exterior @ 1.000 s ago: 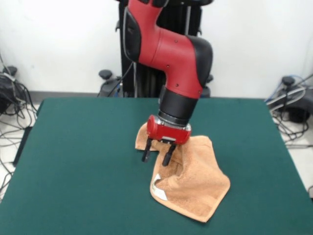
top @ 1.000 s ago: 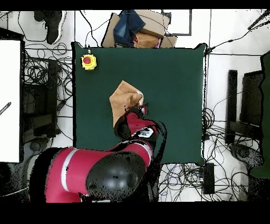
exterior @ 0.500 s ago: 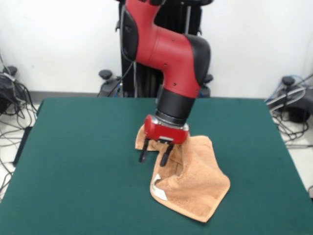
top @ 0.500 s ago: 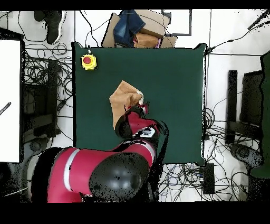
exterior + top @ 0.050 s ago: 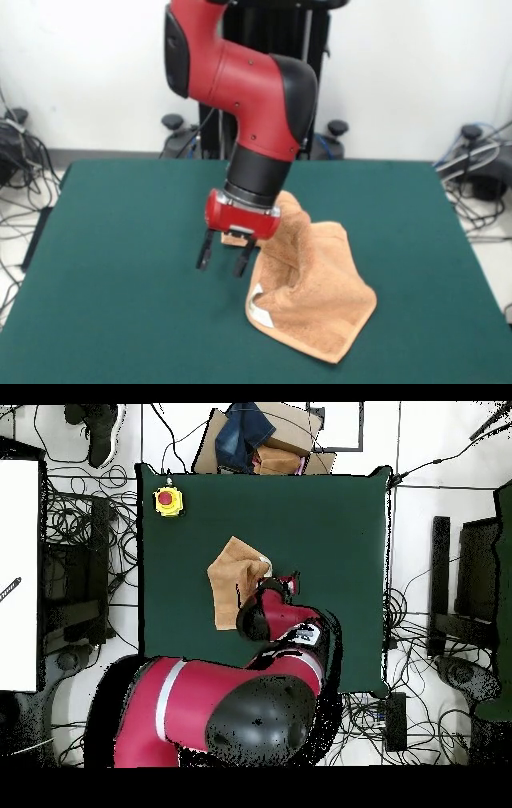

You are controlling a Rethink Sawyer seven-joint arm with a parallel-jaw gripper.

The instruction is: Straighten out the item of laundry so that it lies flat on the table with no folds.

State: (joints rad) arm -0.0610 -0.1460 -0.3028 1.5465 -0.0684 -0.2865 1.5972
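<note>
In the front view my jaws [image 5: 223,261] hang just left of centre, parted and empty, their two dark fingers [image 5: 205,254] pointing down over the bare dark green surface [image 5: 120,264]. Immediately to their right lies the tan-orange terry towel [image 5: 316,296], rumpled, with a raised fold rising beside my red wrist and a folded-under lower left corner showing a small white label [image 5: 258,306]. The towel spreads toward the lower right of the frame, its bottom corner near the front edge. In the overhead view a yellow box with a red button [image 5: 168,500] sits at the surface's upper left corner, the towel [image 5: 232,574] lies near the middle, and my arm covers its lower right part.
</note>
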